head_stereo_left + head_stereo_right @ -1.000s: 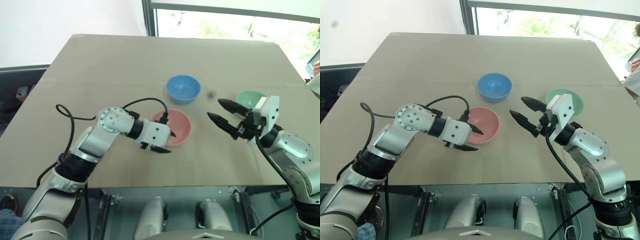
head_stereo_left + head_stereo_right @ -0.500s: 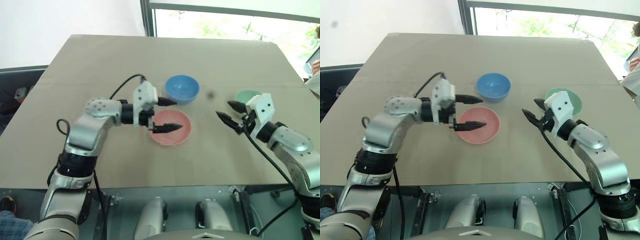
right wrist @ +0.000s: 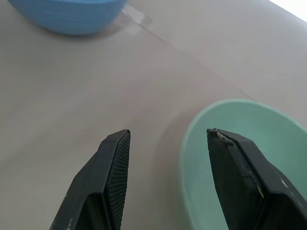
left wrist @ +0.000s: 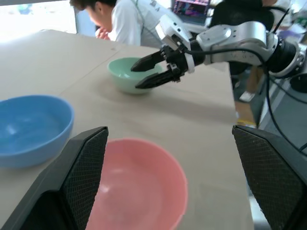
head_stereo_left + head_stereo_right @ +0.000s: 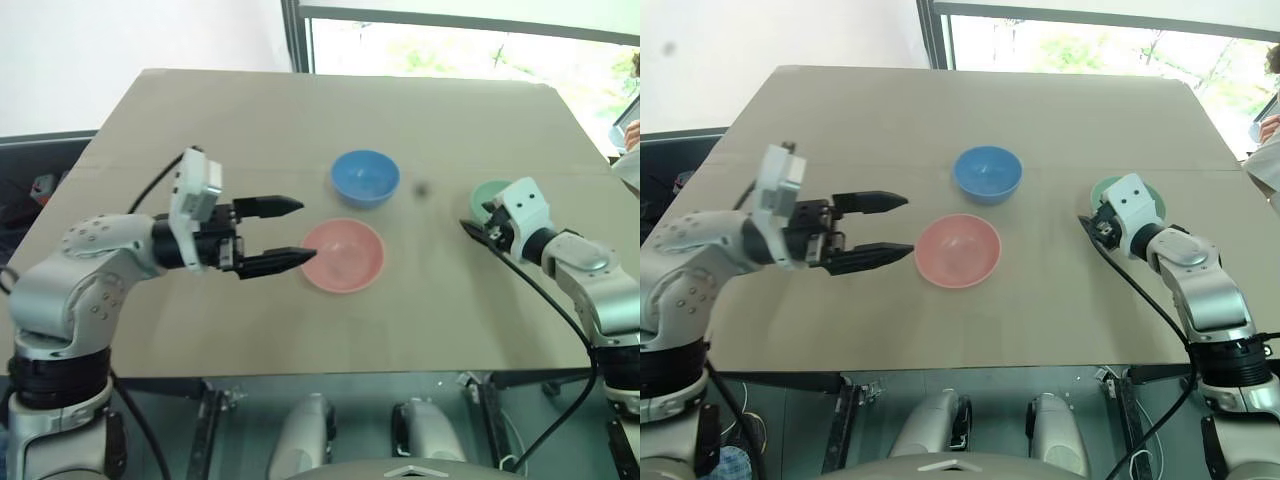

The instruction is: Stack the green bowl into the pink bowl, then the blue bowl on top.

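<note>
The pink bowl [image 5: 343, 255] sits at the table's middle, with the blue bowl [image 5: 365, 178] just behind it. The green bowl [image 5: 490, 190] stands to the right. My left gripper [image 5: 295, 232] hovers left of the pink bowl, open and holding nothing, pointing across at it. My right gripper [image 3: 168, 135] is open at the green bowl [image 3: 249, 153]: one finger is over the bowl's inside, the other outside above the table. The left wrist view shows the pink bowl [image 4: 139, 187], the blue bowl [image 4: 29, 124], the green bowl [image 4: 122, 76] and the right gripper [image 4: 136, 76] at its rim.
A person [image 4: 129, 19] leans near the table's far right corner, beyond the green bowl. The tan table [image 5: 200, 130] has bare surface to the left and behind the bowls. A window runs behind its far edge.
My left gripper has drawn back to the left from the pink bowl, risen, rolled and opened wider. My right gripper has moved right and down to the green bowl's rim.
</note>
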Motion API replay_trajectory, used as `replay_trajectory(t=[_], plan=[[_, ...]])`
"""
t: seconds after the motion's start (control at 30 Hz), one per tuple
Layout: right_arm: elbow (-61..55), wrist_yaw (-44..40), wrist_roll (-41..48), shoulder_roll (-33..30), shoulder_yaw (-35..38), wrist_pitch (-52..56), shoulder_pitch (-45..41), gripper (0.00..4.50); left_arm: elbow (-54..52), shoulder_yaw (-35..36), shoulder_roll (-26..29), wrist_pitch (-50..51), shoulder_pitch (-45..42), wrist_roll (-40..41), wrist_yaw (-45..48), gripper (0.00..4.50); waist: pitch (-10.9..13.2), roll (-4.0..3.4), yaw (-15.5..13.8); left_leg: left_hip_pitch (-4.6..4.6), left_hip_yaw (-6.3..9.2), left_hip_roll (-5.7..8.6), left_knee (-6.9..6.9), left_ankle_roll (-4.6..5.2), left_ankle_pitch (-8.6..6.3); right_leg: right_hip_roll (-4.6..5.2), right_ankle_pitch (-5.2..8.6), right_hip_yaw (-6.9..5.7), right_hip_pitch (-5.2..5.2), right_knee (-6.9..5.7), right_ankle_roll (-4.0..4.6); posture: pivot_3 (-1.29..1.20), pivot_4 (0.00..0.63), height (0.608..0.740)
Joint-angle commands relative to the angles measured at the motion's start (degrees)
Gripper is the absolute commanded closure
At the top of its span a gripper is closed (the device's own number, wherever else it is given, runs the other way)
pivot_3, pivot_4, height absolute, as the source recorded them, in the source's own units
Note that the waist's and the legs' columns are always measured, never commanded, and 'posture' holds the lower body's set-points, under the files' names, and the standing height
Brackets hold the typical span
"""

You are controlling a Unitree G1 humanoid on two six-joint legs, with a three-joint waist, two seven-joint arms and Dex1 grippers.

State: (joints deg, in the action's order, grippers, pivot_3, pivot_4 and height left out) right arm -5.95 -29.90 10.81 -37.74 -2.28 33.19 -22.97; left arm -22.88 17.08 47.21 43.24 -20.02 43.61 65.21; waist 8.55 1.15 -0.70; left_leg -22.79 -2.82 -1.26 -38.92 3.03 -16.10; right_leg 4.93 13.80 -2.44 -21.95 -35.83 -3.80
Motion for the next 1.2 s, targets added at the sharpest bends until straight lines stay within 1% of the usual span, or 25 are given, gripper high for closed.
replay_trajectory(t=[0.03,0.17,0.33,0.43,0.47,0.53,0.57,0.6,0.67,0.73,0.9,1.0,1.13,1.2], plan=[[4.00,-1.31,-2.85,-1.18,-0.63,-2.06,-2.10,1.81,-2.72,5.38,2.71,-1.92,2.04,2.96,1.39,0.12,0.00,0.01,-0.06,-0.01,0.00,0.01,0.00,0.00,0.00,0.01,0.00,0.00,0.00,0.00,0.00,0.00,0.150,0.740],[9.42,-2.94,-5.54,-1.84,-2.39,-2.28,-3.50,1.81,-2.48,9.84,4.91,-2.78,4.93,4.00,1.95,0.12,0.01,-0.01,0.02,-0.01,0.00,0.02,0.00,0.00,0.00,0.02,0.00,-0.01,0.00,0.01,0.00,0.00,0.150,0.740],[15.94,-3.65,-8.25,-1.67,-3.43,-4.13,-5.63,1.81,-0.95,16.39,6.56,-0.44,6.71,9.96,1.77,0.12,0.01,-0.02,0.36,0.01,-0.02,-0.01,0.01,-0.01,0.00,0.01,0.00,0.00,-0.01,0.00,0.00,0.00,0.150,0.740],[19.49,-4.51,-9.70,-1.68,-3.90,-6.89,-6.74,1.81,0.02,17.90,7.65,-1.28,8.81,9.33,2.29,0.12,0.01,-0.02,0.50,0.04,-0.01,0.00,0.00,-0.01,0.00,0.01,0.00,0.00,0.01,0.00,0.00,0.00,0.150,0.740],[20.50,-4.64,-10.00,-1.61,-3.82,-7.59,-7.08,2.36,0.64,18.26,8.00,-2.19,9.52,8.55,2.84,0.00,0.01,-0.02,0.50,0.05,-0.02,0.00,0.01,-0.01,0.00,0.02,0.00,0.01,0.02,0.00,0.00,0.00,0.150,0.740],[21.84,-4.85,-10.43,-1.48,-3.60,-8.61,-7.50,3.01,1.49,18.68,8.47,-3.43,10.53,7.64,3.62,0.00,0.01,-0.02,0.49,0.05,-0.02,0.00,0.01,-0.01,0.00,0.01,0.00,0.00,0.02,0.01,0.00,0.00,0.150,0.740],[22.28,-5.01,-10.65,-1.46,-3.54,-9.04,-7.54,3.59,1.91,18.93,8.69,-3.92,11.08,7.52,4.10,0.00,0.01,-0.02,0.49,0.05,-0.02,0.00,0.01,-0.01,0.00,0.01,0.00,0.00,0.02,0.01,0.00,0.00,0.150,0.740],[22.52,-5.15,-10.83,-1.40,-3.45,-9.39,-7.49,3.91,2.24,19.13,8.92,-4.19,11.58,7.52,4.47,0.00,0.01,-0.01,0.49,0.05,-0.02,0.00,0.01,-0.01,0.00,0.02,0.00,0.00,0.02,0.01,0.00,0.00,0.150,0.740],[22.44,-5.41,-11.04,-1.29,-3.32,-9.64,-7.23,3.99,3.04,19.66,9.32,-4.71,12.52,7.51,5.49,0.00,0.01,-0.01,0.56,0.05,-0.03,0.00,0.01,-0.01,0.00,0.02,0.00,0.01,0.02,0.02,0.01,0.00,0.150,0.740],[22.00,-5.95,-11.04,-1.24,-3.30,-10.04,-6.84,3.99,4.32,20.44,10.25,-5.49,14.34,6.82,7.66,0.00,0.01,-0.02,0.70,0.05,-0.02,0.00,0.02,-0.02,0.00,0.02,0.00,0.00,0.01,0.02,0.01,0.00,0.150,0.740],[20.13,-6.91,-11.01,-1.43,-3.13,-10.44,-5.82,3.99,7.23,21.19,11.56,-7.55,15.98,5.57,9.53,0.00,0.01,-0.02,0.95,0.05,-0.02,-0.01,0.06,-0.02,0.00,0.03,0.01,-0.01,0.01,0.03,0.01,0.00,0.150,0.740],[17.19,-11.04,-9.49,-1.52,-3.96,-13.96,-4.83,3.99,9.01,21.17,11.96,-8.70,15.78,4.84,10.05,0.00,0.01,-0.02,1.12,0.04,-0.02,-0.01,0.07,-0.02,0.00,0.03,0.01,-0.01,0.00,0.04,0.01,0.00,0.150,0.740],[8.01,-16.00,-6.26,-0.63,-4.44,-13.14,-4.67,3.99,13.37,21.82,12.71,-10.25,14.38,3.84,10.27,0.00,0.03,-0.05,1.52,0.05,-0.03,-0.02,0.10,-0.03,0.00,0.03,0.00,-0.01,-0.01,0.04,0.01,0.00,0.150,0.740],[1.60,-19.79,-4.95,-1.54,-6.04,-11.19,-5.50,3.99,14.99,22.10,13.33,-11.32,14.90,2.95,11.31,0.00,0.05,-0.07,1.68,0.05,-0.06,-0.05,0.13,-0.03,0.00,0.02,0.00,0.02,-0.07,0.01,0.01,0.00,0.150,0.740]])
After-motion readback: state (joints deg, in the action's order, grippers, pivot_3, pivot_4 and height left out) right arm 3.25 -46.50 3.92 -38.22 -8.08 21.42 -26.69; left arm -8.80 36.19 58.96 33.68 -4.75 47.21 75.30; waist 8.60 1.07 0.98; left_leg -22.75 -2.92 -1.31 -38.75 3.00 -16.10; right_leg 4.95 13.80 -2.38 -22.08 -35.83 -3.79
